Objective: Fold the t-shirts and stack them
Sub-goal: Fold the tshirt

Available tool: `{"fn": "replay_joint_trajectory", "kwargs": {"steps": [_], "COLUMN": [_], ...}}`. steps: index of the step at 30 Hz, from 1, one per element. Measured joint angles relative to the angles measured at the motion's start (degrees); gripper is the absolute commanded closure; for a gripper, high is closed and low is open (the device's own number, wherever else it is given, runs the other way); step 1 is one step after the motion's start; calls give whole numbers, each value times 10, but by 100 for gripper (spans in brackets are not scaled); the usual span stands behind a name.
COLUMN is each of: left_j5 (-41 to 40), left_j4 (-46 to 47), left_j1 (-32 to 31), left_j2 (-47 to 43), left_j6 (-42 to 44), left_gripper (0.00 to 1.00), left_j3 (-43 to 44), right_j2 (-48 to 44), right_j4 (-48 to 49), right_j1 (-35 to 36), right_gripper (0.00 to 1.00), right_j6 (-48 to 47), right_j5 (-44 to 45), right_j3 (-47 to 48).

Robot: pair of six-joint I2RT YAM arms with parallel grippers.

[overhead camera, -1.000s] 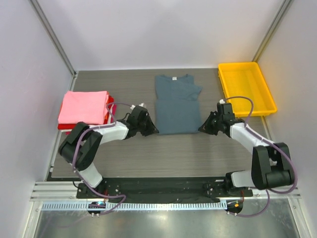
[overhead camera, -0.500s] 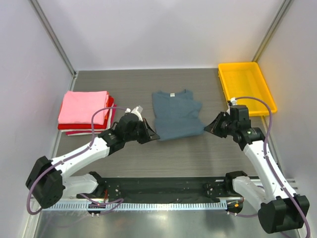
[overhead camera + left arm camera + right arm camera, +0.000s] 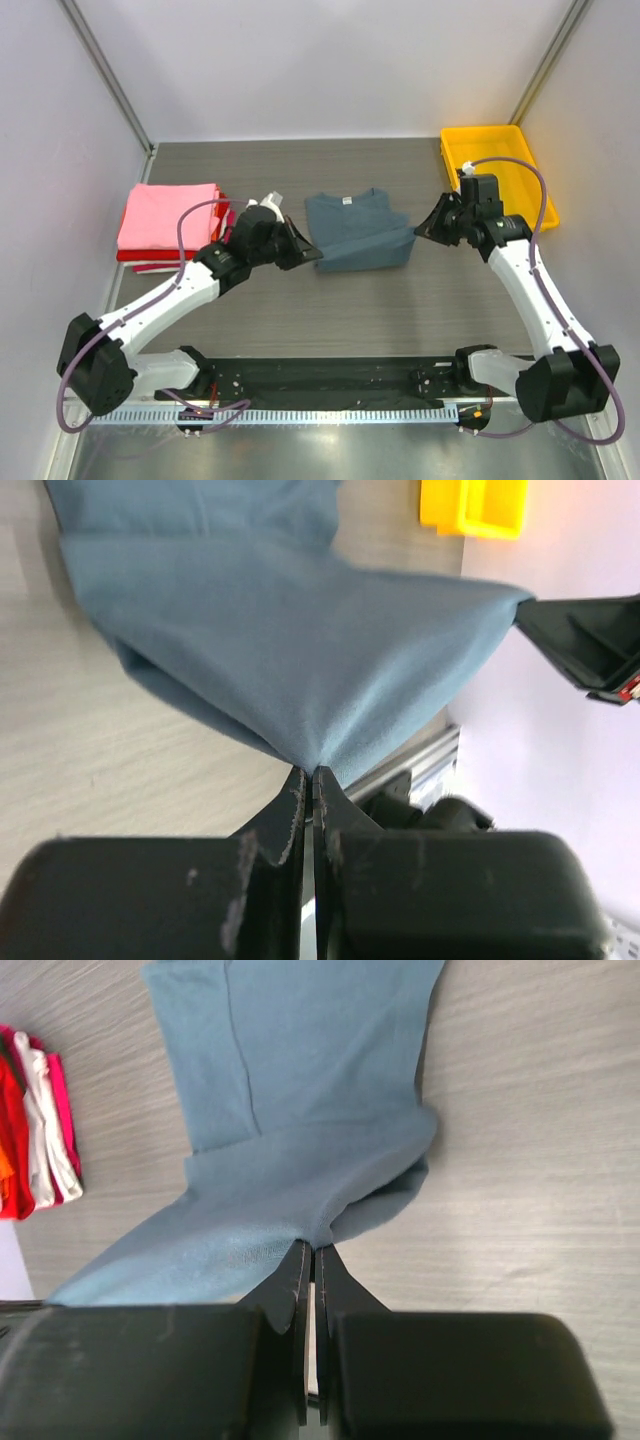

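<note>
Grey table (image 3: pixel 400 300), blue-grey tee (image 3: pixel 355 228), unreadable neck label (image 3: pixel 347 200)

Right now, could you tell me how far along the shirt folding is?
Done: a stack of folded tees, pink on top, lies at the left. In hand: the left fingers and right fingers are each shut on a near corner of the blue tee, its hem raised off the table. Left: probably finishing that fold and placing it on the stack.
</note>
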Motion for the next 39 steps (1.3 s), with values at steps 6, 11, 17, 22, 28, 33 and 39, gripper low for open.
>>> {"fn": "replay_joint_trajectory", "kwargs": {"steps": [6,11,17,22,28,33,39], "left_j5": [10,19,38,45,53,55,48], "left_j4": [-17,-24,-30,-41,-41,-41,-52], "left_j1": [41,79,122,141,162,177,190], "left_j2": [74,133,217,282,349,400,464], "left_j6": [23,42,61,76,87,88,91], "left_gripper": [100,100,100,100,100,100,100], "left_j3": [76,132,196,259,325,353,413], "right_j2": [91,177,283,364,440,497,558], "right_j4": [23,43,64,70,75,83,87], "right_j1": [0,-2,-9,-20,-30,-32,-39], "right_gripper": [99,99,99,99,99,99,99], "right_j6": [-3,-5,-7,-9,-10,-9,-3], "right_j5": [15,15,2,-17,-38,-51,-71], "right_j3": [62,123,190,260,337,384,430]}}
